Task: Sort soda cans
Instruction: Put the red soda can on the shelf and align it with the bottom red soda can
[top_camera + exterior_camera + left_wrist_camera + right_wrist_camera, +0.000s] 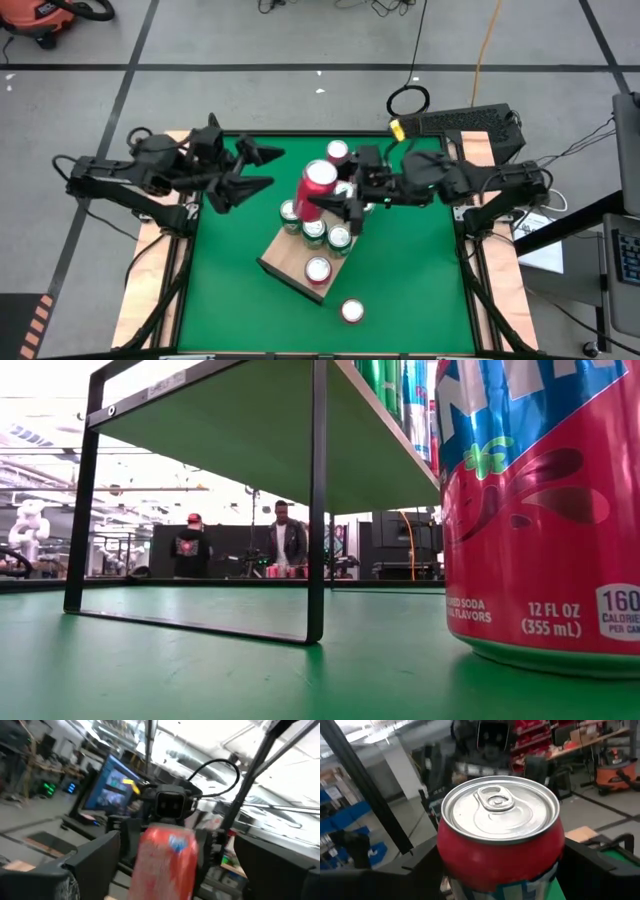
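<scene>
Red can in hand, sorting partway done

We hold the red soda can [318, 187] in our right gripper [335, 205] above the wooden board [285, 259], which carries several cans; the left gripper [254, 167] gapes empty beside it, and one can [352, 311] waits off the board.

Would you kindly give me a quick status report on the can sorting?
Right gripper shut on red can, held above the board. Left gripper open beside it, empty. Green cans on board below; nothing in the way.
</scene>
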Controlling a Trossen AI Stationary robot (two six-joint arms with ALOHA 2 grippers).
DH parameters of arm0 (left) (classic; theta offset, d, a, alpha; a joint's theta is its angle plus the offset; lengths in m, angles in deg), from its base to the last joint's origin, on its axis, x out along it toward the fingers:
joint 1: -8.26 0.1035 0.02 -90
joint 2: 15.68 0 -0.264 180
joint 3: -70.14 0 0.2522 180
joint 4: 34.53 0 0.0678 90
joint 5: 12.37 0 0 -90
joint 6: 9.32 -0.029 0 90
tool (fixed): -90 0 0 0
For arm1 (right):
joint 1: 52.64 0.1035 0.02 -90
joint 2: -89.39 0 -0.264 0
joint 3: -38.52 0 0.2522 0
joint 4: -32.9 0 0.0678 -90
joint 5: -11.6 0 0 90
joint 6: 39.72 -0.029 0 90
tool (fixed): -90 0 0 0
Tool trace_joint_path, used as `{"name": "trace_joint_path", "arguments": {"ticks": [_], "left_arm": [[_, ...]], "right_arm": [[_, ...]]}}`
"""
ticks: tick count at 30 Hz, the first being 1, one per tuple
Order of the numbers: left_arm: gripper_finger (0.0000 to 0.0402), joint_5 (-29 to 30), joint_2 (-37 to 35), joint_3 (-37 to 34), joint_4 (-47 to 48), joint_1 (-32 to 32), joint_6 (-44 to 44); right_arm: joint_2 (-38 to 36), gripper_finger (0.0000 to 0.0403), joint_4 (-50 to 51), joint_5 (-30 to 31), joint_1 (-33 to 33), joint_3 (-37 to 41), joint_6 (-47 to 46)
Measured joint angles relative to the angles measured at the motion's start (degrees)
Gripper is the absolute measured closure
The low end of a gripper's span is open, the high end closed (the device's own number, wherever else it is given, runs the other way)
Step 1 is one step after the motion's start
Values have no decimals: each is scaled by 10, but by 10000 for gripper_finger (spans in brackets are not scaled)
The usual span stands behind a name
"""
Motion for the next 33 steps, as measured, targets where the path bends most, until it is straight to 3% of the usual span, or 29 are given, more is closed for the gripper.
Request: {"name": "trace_joint_path", "arguments": {"ticks": [11, 17, 28, 33], "left_arm": [[8, -114, 26, 59, 159, 23, -7], [8, -122, 26, 74, 233, 23, -52], [10, -128, 55, 75, 250, 22, -120], [40, -136, 71, 75, 233, 22, -117]], "right_arm": [[64, 109, -34, -26, -4, 0, -10], [72, 109, -35, -26, -4, 0, -9], [77, 109, -17, -26, -14, 0, -1], [77, 106, 1, -26, -15, 0, -1]]}}
